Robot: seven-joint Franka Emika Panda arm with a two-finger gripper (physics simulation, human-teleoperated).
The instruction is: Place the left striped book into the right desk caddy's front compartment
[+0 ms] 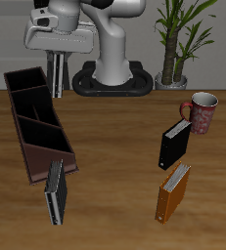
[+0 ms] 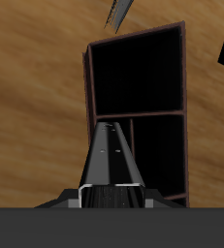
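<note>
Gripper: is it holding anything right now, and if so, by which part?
The gripper holds the striped book by its top edge, hanging upright above the caddy.

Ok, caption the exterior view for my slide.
Gripper holds the left striped book upright above the right desk caddy, its twin on the table nearby.

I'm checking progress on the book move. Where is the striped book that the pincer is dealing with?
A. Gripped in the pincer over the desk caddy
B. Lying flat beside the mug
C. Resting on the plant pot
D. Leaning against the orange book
A: the pincer is closed on the left striped book, which hangs edge-down over the open right desk caddy.
</note>
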